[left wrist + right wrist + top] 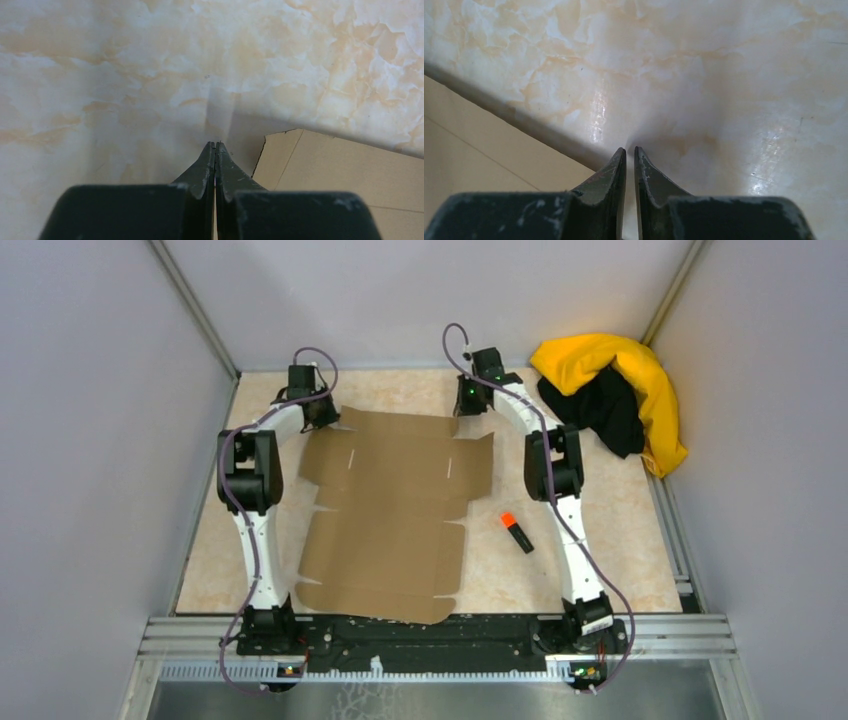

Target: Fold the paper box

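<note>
The paper box [390, 510] is a flat brown die-cut cardboard sheet with flaps and slits, lying unfolded on the marble-patterned table between the arms. My left gripper [324, 419] is low at the sheet's far left corner. In the left wrist view it [215, 144] is shut and empty, with the cardboard corner [340, 165] just to its right. My right gripper [462, 408] is low at the sheet's far right corner. In the right wrist view it [630, 149] is shut but for a hairline gap and empty, with the cardboard edge [474, 160] to its left.
An orange-and-black marker [516, 532] lies on the table right of the sheet. A yellow-and-black cloth heap [615, 390] sits in the far right corner. Grey walls enclose the table on three sides, and a metal rail [440, 635] runs along the near edge.
</note>
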You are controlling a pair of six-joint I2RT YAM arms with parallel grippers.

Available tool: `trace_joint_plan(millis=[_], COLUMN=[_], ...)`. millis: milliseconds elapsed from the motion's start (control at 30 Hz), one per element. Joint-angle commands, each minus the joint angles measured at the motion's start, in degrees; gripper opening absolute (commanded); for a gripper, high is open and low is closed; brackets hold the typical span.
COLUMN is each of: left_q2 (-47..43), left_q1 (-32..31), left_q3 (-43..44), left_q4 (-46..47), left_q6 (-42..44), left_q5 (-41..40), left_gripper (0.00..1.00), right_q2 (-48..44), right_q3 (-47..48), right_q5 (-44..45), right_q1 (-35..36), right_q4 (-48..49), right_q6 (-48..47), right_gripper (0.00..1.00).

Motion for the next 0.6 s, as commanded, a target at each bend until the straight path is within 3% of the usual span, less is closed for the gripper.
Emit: trace_joint_plan(millis=[0, 200, 400, 567], left_q2=[-3.2, -3.6, -2.8, -2.0], left_q1=[-0.8, -1.5, -0.6, 0.1], left_q3=[0.4, -0.4, -0.4, -0.1], left_q4=[-0.3, -0.1, 0.8, 1.4], left_q6=[1.0, 0.9, 0.1, -0.6], left_q5=[-1.0, -2.7, -1.9, -0.1], left_gripper=[0.00, 0.00, 0.13, 0.16], right_q2=[-5.2, -8.2, -14.0, -17.8], right_q3=[-4.2, -5.6, -13.4, -19.0], right_q5=[0.1, 5.9, 11.2, 11.3], right_q1=[1.4, 1.5, -0.2, -0.7], right_q4=[0.5, -2.4, -1.4, 0.5], right_q6=[-0.2, -1.2, -1.1, -1.7], right_gripper=[0.12, 0.11, 0.15, 0.16])
